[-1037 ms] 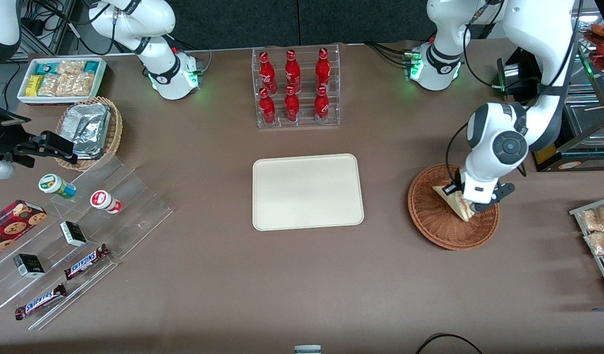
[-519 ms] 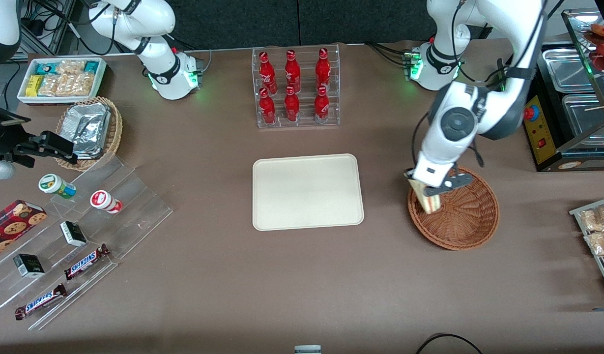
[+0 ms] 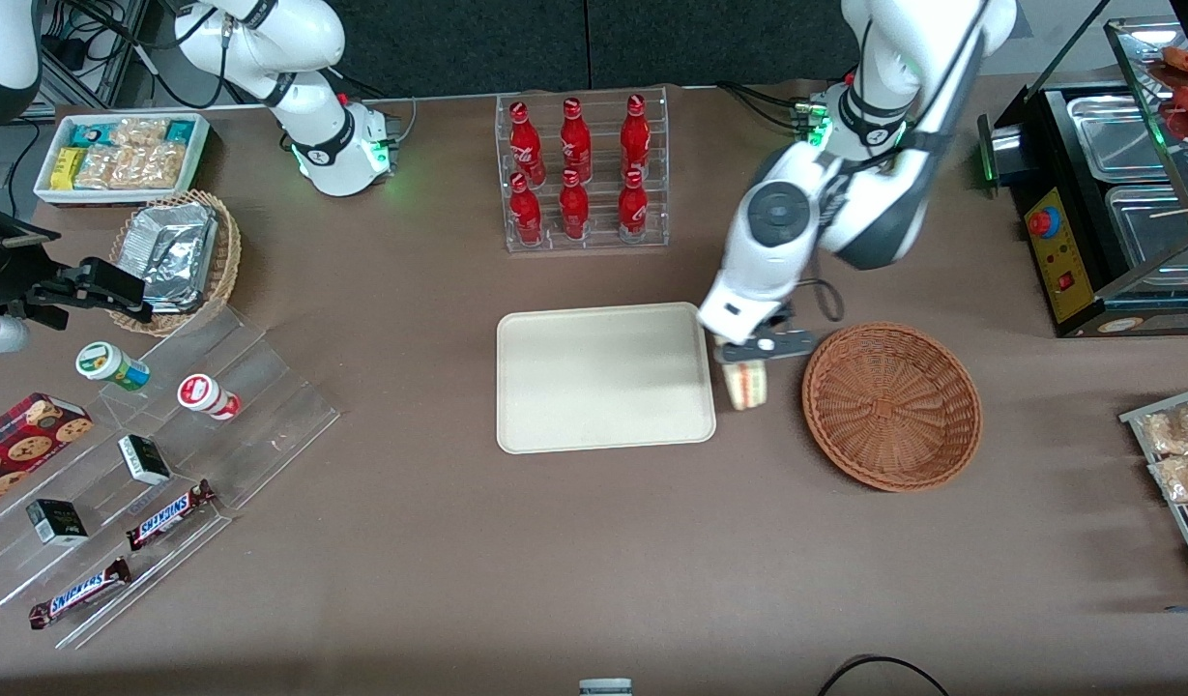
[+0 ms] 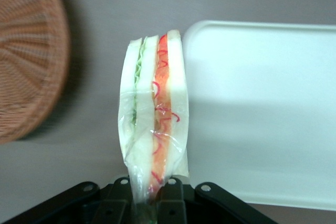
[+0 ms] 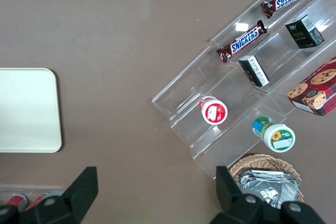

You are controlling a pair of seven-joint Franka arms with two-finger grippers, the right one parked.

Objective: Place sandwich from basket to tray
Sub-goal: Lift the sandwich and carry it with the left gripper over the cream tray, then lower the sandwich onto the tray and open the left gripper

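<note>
My gripper [image 3: 743,360] is clamping the triangular white-bread sandwich [image 3: 746,385] at frame centre, between round reddish wicker basket [image 3: 891,406] and cream rectangular tray [image 3: 603,377].

The left arm reaches down from its base, elbow bent, wrist pointing at the surface. Its gripper [image 3: 745,356] hangs above the gap between the tray [image 3: 603,435] and the basket [image 3: 891,404], just beside the tray's edge, jaws clamped on the sandwich [image 3: 746,385].

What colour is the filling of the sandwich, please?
Red-orange, with a thin green layer, between white bread; the gripper holds the sandwich. Left wrist view.
</note>
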